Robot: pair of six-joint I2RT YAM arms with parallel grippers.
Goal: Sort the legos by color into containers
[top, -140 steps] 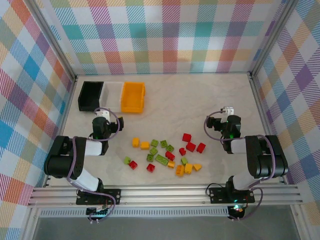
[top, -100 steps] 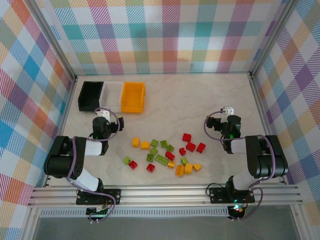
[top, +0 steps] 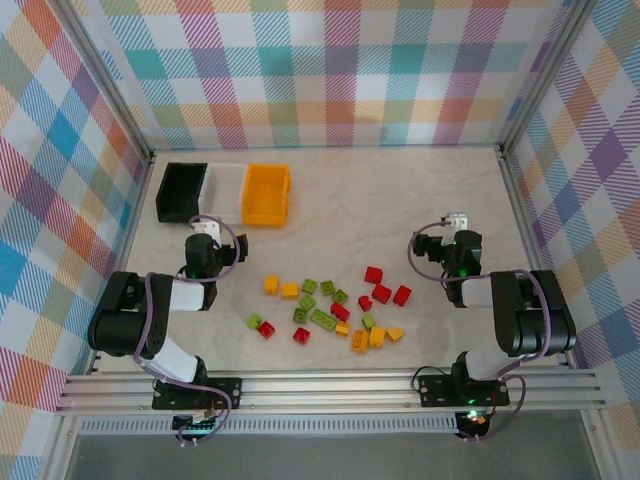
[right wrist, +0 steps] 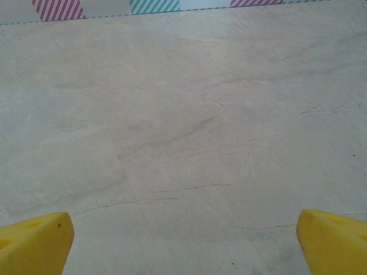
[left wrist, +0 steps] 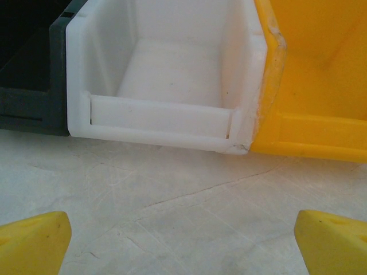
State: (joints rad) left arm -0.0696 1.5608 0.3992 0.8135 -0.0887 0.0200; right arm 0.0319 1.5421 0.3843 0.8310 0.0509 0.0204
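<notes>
between plaid walls (top: 340, 70), marbled table (top: 400, 200) bears legos (top: 323, 319).

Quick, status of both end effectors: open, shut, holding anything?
Left end effector: open, holding nothing.
Right end effector: open, holding nothing.

table (top: 400, 200): pale marble-look | on it: scattered legos (top: 323, 319); three containers (top: 225, 193)

black bin (left wrist: 26, 69) cut off at left edge, orange bin (left wrist: 321, 86) at right edge, studs on legos (top: 322, 319) indistinct
</notes>
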